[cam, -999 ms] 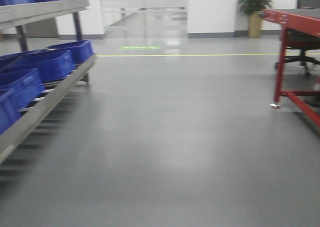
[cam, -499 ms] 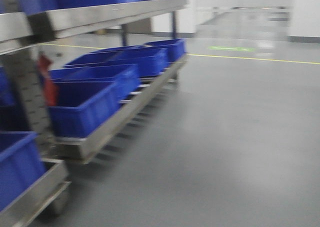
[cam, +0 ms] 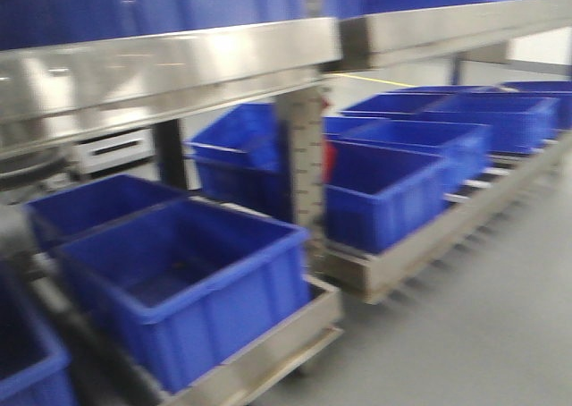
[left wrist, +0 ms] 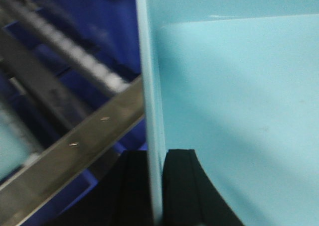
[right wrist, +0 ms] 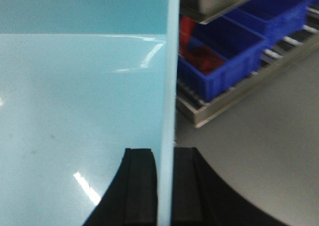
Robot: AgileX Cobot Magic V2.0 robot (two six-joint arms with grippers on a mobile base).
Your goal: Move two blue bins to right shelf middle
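Note:
Both wrist views are filled by a pale blue bin. My left gripper (left wrist: 156,156) is shut on its thin left wall (left wrist: 149,86), one black finger on each side, and the bin's inside (left wrist: 239,111) spreads to the right. My right gripper (right wrist: 165,151) is shut on the bin's right wall (right wrist: 172,61), the inside (right wrist: 75,96) lying to the left. In the front view neither gripper nor the held bin shows. Dark blue bins (cam: 192,285) (cam: 393,196) sit on the low levels of two steel shelf units.
A steel shelf beam (cam: 179,66) crosses the upper front view, with a perforated upright post (cam: 299,173) between the two units. More blue bins (cam: 500,120) line the right unit's low level. Grey floor (cam: 483,334) lies at the lower right. Something red (right wrist: 197,49) lies in one bin.
The front view has swung left from open floor and a red table onto the shelves. The shelf units and their blue bins now fill the frame at close range.

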